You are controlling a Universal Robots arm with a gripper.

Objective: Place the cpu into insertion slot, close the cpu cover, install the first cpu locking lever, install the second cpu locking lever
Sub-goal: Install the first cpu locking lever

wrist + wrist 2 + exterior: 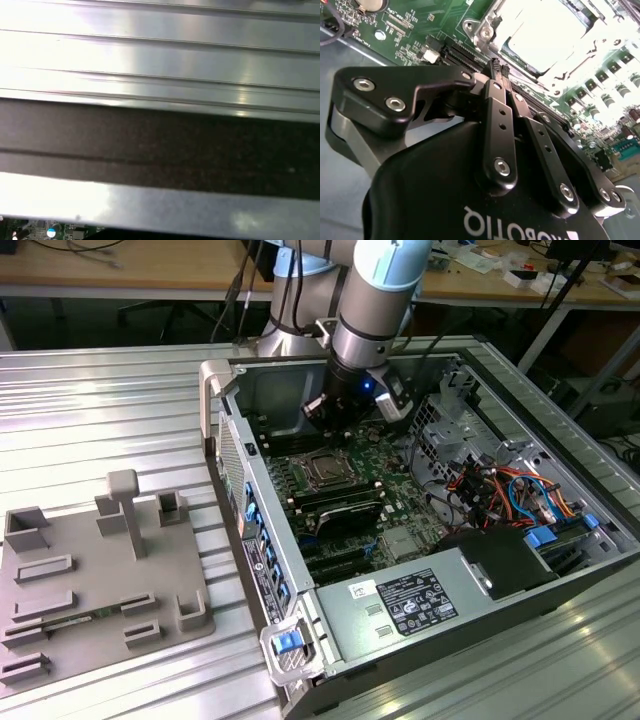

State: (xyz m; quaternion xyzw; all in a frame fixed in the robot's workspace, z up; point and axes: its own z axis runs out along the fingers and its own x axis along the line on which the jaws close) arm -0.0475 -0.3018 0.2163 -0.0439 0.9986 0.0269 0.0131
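**Open top, crowded sides**

The computer case (255, 490) lies open upward, leaving clear air above the socket (328, 468). The gripper (497, 69) hangs just beside the socket with its fingers (496, 115) pressed together. The case's side wall rises on the exterior view's left. A drive cage (440, 425) and cables (500, 490) crowd the exterior view's right. The power supply (420, 600) walls off the near end. Open counter (120, 410) lies beside the case.

Exterior view high, oblique; second wrist view close; both share motherboard (395, 472) (415, 25).
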